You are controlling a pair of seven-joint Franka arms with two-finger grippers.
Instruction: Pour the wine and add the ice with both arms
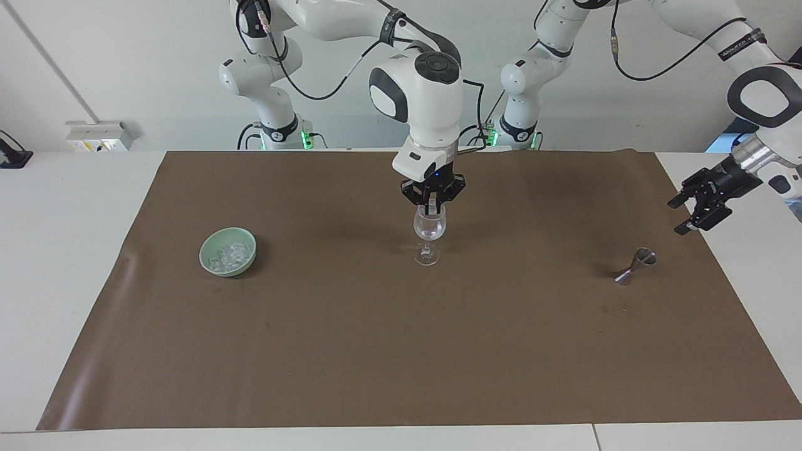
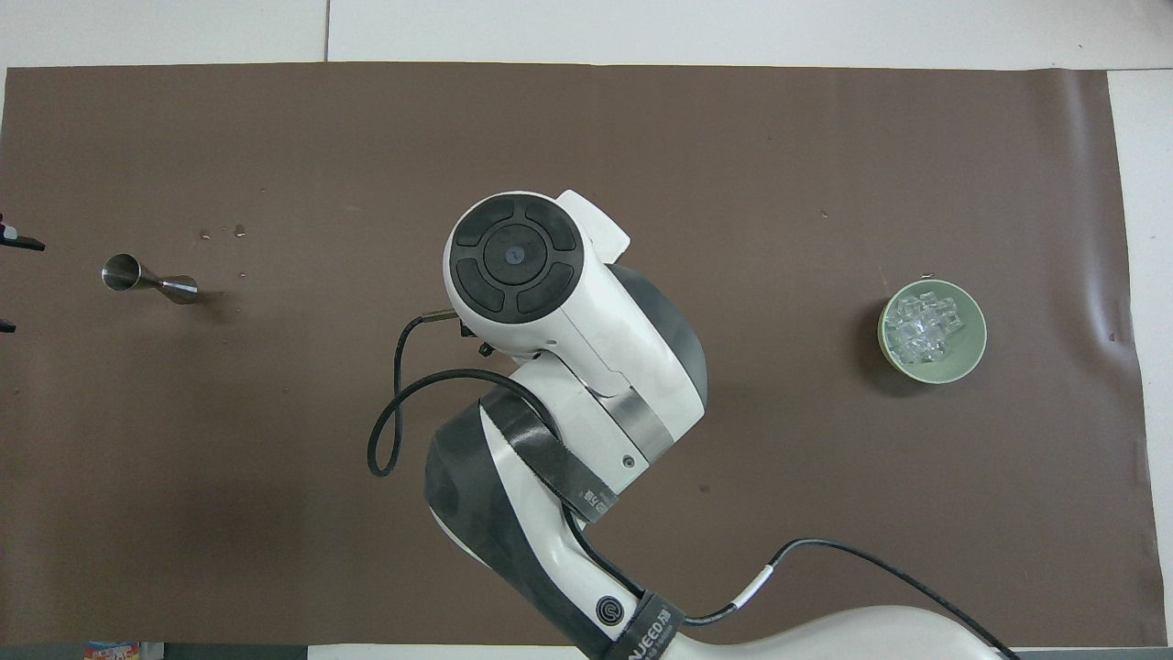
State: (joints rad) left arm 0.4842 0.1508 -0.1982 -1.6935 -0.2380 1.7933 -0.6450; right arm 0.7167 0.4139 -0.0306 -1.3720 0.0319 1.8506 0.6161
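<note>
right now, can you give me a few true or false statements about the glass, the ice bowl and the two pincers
1. The right pincer is directly over the wine glass, at its rim. True.
2. The left pincer grips the metal jigger. False: it hangs open in the air over the left arm's end of the table, and the jigger stands alone on the brown mat.
3. The ice sits in the pale green bowl toward the right arm's end of the table. True.
4. The wine glass lies tipped over. False: it stands upright on its foot.
5. The bowl touches the wine glass. False: they stand well apart on the mat.
</note>
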